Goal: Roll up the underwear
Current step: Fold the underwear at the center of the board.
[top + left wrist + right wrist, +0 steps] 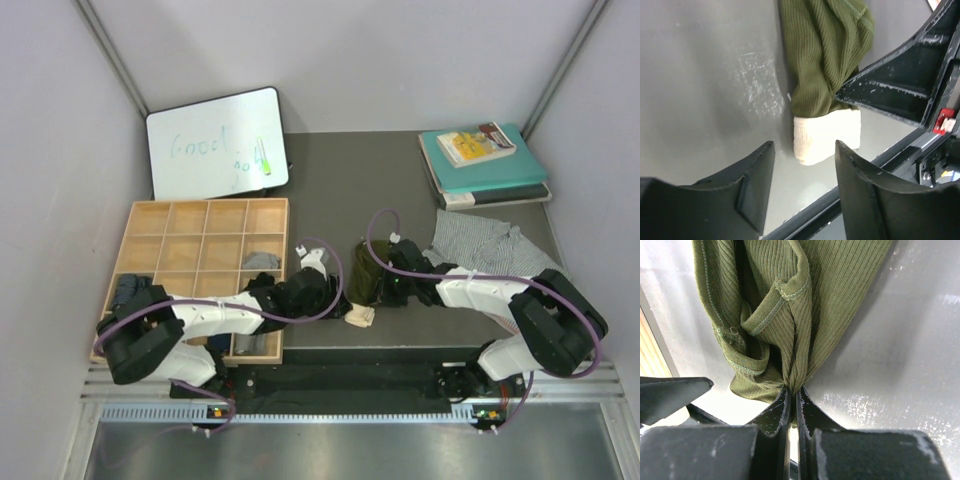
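Nearest the bottom edge of the top view, both arms reach in toward centre frame. Left gripper (335,298) has its jaws apart with nothing between them. In the left wrist view it (804,144) lines up on the cream ribbed waistband (826,136), likely set to catch that end.

Right gripper (388,280) has its jaws pressed together on a bunched fold of the olive green ribbed cloth underwear (362,272). The right wrist view shows the pinch (792,390) clearly, with cloth (835,295) gathered up above it. It probably holds so the half-formed roll doesn't spring open while the left takes over.

The olive underwear lies on the dark grey table (330,190) at centre frame, between the two grippers, as a narrow lengthwise bundle with the waistband toward the bottom. Judged: rolling under way, not finished.

At left frame sits the light wooden compartment tray (205,205). A plain grey cloth bundle (262,260) sits in a right-column cell, likely stowed there.

At right of centre, the grey-and-white patterned cloth underwear (482,245) lies spread flat and unrolled, apart from the grippers.

At upper right there's a stack of teal books (490,170). At upper left a white marker board (215,145) leans by the wall. Neither is in play.
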Action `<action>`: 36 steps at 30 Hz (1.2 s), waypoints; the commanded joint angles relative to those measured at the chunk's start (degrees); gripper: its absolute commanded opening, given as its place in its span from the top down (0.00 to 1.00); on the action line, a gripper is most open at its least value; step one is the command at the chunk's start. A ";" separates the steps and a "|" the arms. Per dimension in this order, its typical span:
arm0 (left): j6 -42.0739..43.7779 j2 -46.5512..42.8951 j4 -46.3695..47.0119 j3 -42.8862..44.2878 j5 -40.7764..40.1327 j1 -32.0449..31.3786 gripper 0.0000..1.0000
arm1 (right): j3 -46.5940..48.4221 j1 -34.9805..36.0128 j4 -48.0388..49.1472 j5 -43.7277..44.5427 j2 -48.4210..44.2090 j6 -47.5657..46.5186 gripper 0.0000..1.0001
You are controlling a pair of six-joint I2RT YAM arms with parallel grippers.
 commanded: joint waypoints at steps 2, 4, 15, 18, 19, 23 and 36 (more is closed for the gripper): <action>-2.42 2.86 5.99 -0.53 0.36 0.03 0.48 | -0.52 -0.35 -1.80 1.59 1.96 -1.45 1.00; -2.51 3.92 6.16 -0.27 1.41 0.12 0.50 | -0.61 -0.44 -1.72 1.50 1.87 -1.45 1.00; -5.23 11.73 16.61 -1.41 8.35 0.03 0.57 | -1.05 -0.35 -1.01 0.80 1.78 -1.36 1.00; -6.28 14.72 16.72 -0.45 10.29 0.03 0.90 | -0.26 -0.35 -2.50 0.71 0.82 -1.45 1.00; -6.46 15.16 16.10 -0.27 10.38 0.03 1.00 | 0.70 -0.35 -3.64 0.97 0.38 -2.32 0.98; -7.34 15.87 13.73 0.17 9.68 0.03 1.00 | 3.86 -0.88 -8.83 2.72 -3.75 -4.26 0.70; -6.81 15.87 11.88 1.14 9.76 0.03 1.00 | 16.97 -2.37 -13.85 6.16 0.37 -11.90 0.39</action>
